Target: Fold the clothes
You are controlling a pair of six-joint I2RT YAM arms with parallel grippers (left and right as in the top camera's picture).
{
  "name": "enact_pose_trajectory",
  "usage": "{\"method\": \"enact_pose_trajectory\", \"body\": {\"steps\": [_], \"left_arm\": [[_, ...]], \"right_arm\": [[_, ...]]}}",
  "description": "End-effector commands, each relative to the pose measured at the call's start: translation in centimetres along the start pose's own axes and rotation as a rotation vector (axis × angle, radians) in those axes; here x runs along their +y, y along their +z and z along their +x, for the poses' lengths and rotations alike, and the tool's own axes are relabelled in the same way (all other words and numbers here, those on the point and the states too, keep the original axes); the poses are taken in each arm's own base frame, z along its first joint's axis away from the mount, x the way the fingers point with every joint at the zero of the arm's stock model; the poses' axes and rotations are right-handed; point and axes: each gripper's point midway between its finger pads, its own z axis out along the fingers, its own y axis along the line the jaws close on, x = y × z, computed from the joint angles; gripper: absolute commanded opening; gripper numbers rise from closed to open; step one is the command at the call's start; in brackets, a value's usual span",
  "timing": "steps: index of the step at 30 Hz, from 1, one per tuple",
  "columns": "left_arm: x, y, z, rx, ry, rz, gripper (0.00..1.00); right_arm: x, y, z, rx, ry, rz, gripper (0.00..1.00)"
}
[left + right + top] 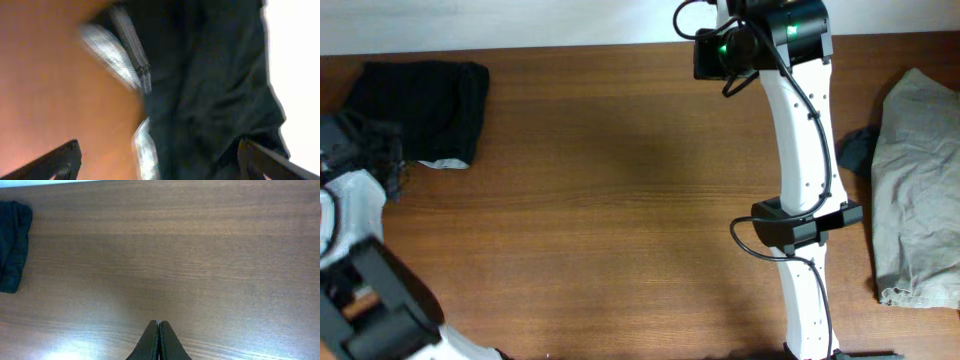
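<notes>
Black fingertips of the right gripper (158, 324) sat lowest in the right wrist view, pressed together with no gap and nothing between them. They hung over bare brown wooden table (620, 200).

Task item: black soft fabric shorts (420, 100) lay bunched at the far left corner of the table. A strip of light grey waistband lining (445, 163) showed along their near edge. From the right wrist view I saw only a dark fold of the shorts (12, 240) at the left border, well apart from the right gripper.

Left gripper (159, 145): jaws spread wide, one dark finger (55, 162) at the lower left of the left wrist view and the other at the lower right. That view was blurred. The black shorts (215, 85) filled most of it, with the grey lining (107, 50) streaked across the upper left. I could not tell whether either finger touched the fabric. Overhead, the left arm's dark end sat just beside the near left edge of the shorts.

Also on the table: a crumpled light grey garment (920, 180) at the right edge, with a small dark cloth (855, 150) touching its left side.
</notes>
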Motion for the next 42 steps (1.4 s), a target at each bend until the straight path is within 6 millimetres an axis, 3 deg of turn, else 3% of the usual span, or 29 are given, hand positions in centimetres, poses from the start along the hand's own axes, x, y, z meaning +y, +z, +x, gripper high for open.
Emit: {"method": "enact_pose_trajectory", "body": {"steps": [1,5,7,10,13,17,20,24,32,35,41,42], "left_arm": [[0.5,-9.8,-0.9,-0.051,0.108,-0.055,0.99],[-3.2,-17.6,0.9,-0.020,0.471,0.175,0.99],[-6.0,-23.0,3.0,-0.033,0.705,0.395,0.99],[-8.6,-30.4,7.0,-0.090,1.006,0.669,0.99],[-9.2,-34.6,10.0,-0.132,1.139,0.784,0.99],[-9.1,-37.9,14.2,-0.100,1.244,0.901,0.99],[-8.7,-38.5,17.0,-0.034,1.321,0.951,0.99],[-8.3,-38.6,20.3,0.054,1.400,1.008,0.99],[-6.6,-36.2,23.5,0.164,1.463,1.005,0.99],[-5.7,-34.0,24.5,0.204,1.461,0.989,0.99],[-4.6,-31.3,27.0,0.272,1.444,1.077,0.99],[-4.4,-30.9,27.3,0.277,1.440,1.082,0.99]], "right_arm": [[1.9,0.1,0.9,0.031,-0.014,-0.050,0.04],[2.5,-2.7,0.5,-0.022,-0.036,-0.068,0.04],[2.8,-5.5,0.1,-0.077,-0.079,-0.083,0.04],[3.0,-10.0,-0.2,-0.172,-0.123,-0.081,0.04],[3.3,-14.9,0.0,-0.284,-0.161,-0.037,0.04],[5.9,-20.8,1.8,-0.399,-0.265,-0.046,0.04],[6.7,-22.2,3.1,-0.414,-0.300,-0.022,0.04],[6.9,-21.0,6.3,-0.292,-0.334,0.013,0.04],[0.1,-20.5,13.9,-0.160,-0.190,0.174,0.04],[-1.7,-19.0,17.1,-0.210,-0.137,0.142,0.04],[-4.7,-13.7,22.9,-0.360,-0.100,0.059,0.04],[-4.9,-13.3,23.4,-0.382,-0.093,0.043,0.25]]}}
